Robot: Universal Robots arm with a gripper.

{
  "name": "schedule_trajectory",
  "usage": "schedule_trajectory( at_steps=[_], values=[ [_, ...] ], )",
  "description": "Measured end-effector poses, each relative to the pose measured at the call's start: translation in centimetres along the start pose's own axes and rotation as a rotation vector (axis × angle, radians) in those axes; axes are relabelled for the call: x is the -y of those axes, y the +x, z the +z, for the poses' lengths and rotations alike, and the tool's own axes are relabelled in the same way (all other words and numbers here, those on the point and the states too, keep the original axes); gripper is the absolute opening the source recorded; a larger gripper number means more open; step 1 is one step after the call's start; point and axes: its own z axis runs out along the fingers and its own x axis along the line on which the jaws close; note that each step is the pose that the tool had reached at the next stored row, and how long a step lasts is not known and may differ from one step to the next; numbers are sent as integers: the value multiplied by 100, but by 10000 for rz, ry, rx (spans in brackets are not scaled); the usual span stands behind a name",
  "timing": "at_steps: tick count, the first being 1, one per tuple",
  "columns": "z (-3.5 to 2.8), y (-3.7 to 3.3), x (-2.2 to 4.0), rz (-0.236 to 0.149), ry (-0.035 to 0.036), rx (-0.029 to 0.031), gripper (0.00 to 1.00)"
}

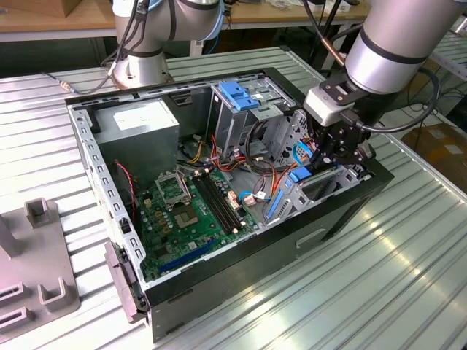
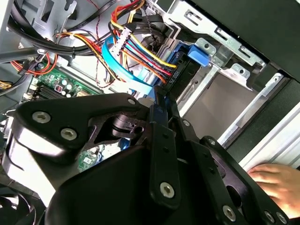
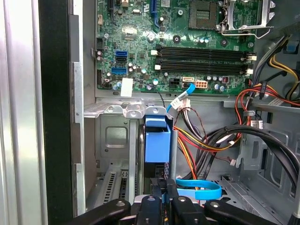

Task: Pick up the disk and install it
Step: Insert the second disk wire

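First wrist view has the jaws drawn narrow, pinching what looks like the edge of the disk (image 3: pixel 157 138). The disk stands on edge with its blue carrier end entering the metal drive bay (image 3: pixel 112 140).

Just beside the jaws, a blue flat cable (image 3: pixel 199 191) loops. A bundle of coloured wires (image 3: pixel 201 140) crowds the same side of the bay. If the disk goes in skewed, its rails may bind on the bay's sheet metal. The thin grip could then slip or twist. The loose cable could also be caught between carrier and bay, or snagged by the jaws.

In the exterior view the work sits at about three o'clock in the open computer case (image 1: pixel 255 270). The motherboard (image 1: pixel 193 208) lies toward eight o'clock of it, well apart.

In the second wrist view, a person's hand (image 2: pixel 276 183) rests outside the case wall, close to the arm. Any sideways swing could meet it.
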Motion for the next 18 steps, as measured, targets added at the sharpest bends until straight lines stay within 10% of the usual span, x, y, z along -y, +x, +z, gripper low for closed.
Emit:
schedule_trajectory(
  at_steps=[6,12,15,18],
  values=[
    [-19,0,3,0,1,3,23],
    [-254,-14,35,0,0,3,23],
    [-267,-15,36,0,1,5,23],
    [-271,-15,37,0,1,2,10]
  ],
)
